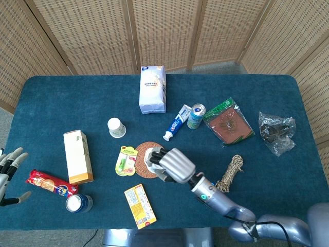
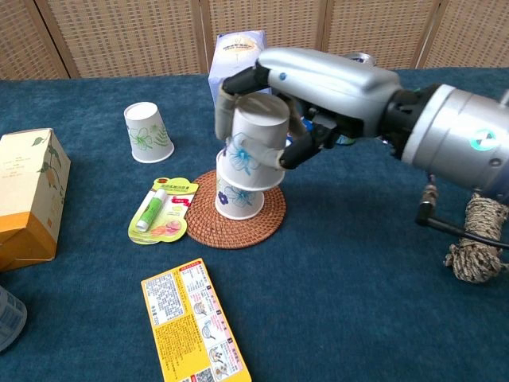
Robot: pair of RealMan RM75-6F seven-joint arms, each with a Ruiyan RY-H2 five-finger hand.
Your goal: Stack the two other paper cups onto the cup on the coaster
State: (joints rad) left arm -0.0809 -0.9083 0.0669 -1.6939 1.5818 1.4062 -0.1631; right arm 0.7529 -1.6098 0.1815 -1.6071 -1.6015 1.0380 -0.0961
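Note:
A woven round coaster carries an upside-down paper cup with a blue flower print. My right hand grips a second upside-down paper cup and holds it tilted, directly over the coaster cup, its rim overlapping that cup's top. A third paper cup stands upside down on the cloth, to the back left of the coaster. My left hand shows at the far left edge of the head view, fingers spread, holding nothing.
Around the coaster lie a lip balm pack, a yellow box, a toothpaste tube, a white bag and a rope coil. A tall carton, biscuit pack and tin sit left.

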